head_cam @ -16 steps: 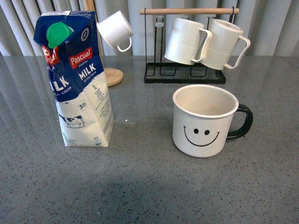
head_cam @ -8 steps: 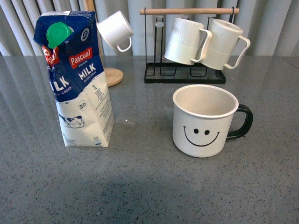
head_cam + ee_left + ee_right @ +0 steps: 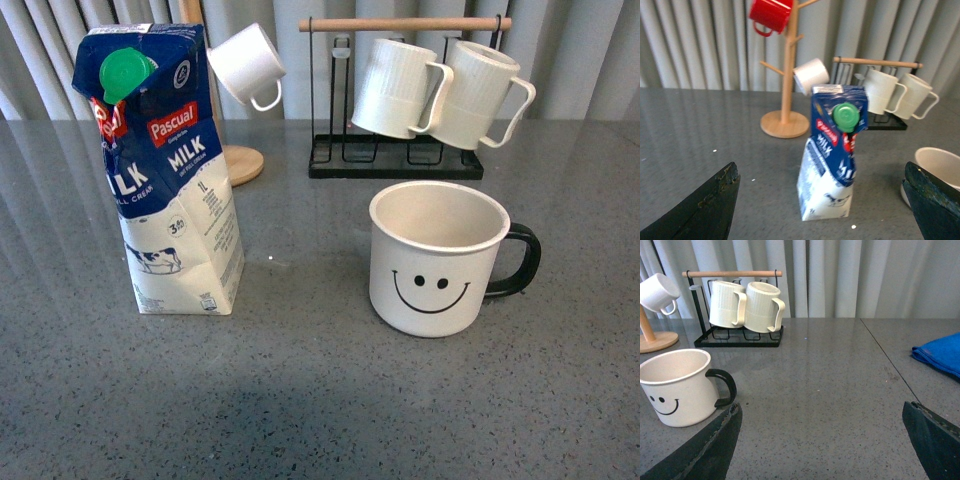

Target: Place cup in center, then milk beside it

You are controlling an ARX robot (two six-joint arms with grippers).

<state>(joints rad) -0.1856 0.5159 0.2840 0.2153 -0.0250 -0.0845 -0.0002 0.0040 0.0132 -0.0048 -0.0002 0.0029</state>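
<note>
The cup (image 3: 436, 258), a wide white mug with a black smiley face and a black handle pointing right, stands upright on the grey table right of centre. It also shows in the right wrist view as the cup (image 3: 679, 387) and at the edge of the left wrist view as the cup (image 3: 939, 167). The milk (image 3: 166, 170), a tall blue-and-white carton with a green cap, stands upright at the left, well apart from the cup. My left gripper (image 3: 822, 210) is open, with the milk (image 3: 832, 150) ahead between its fingers. My right gripper (image 3: 822, 445) is open over bare table beside the cup.
A black rack with a wooden bar (image 3: 405, 100) holds two ribbed white mugs behind the cup. A wooden mug tree (image 3: 788, 70) behind the milk carries a small white cup (image 3: 247, 65) and a red mug (image 3: 771, 15). A blue cloth (image 3: 939, 356) lies at the far right.
</note>
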